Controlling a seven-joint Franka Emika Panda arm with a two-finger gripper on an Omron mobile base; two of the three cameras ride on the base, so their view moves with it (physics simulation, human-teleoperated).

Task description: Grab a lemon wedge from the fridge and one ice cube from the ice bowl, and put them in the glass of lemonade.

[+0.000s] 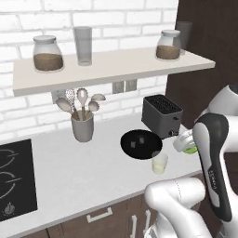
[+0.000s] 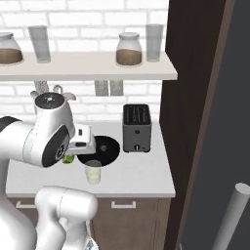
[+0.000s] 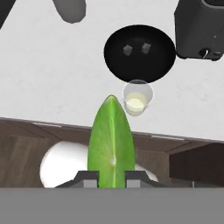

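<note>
Two dark fingertips are pinching the lemon wedge (image 3: 110, 142), the tool (image 3: 110, 176) nearly closed on it.
Wedge and tool are hanging above the counter's (image 3: 43, 74) front edge, near the glass of lemonade (image 3: 137, 97), which is standing just beside the ice bowl (image 3: 140, 52) holding two cubes; the toaster (image 1: 161, 115) is sitting behind.

Lemon wedge (image 3: 110, 140) aloft, green, upright.
Below: clear glass of lemonade (image 3: 137, 98) on counter, touching glossy black ice bowl (image 3: 140, 53) with two cubes.
</note>
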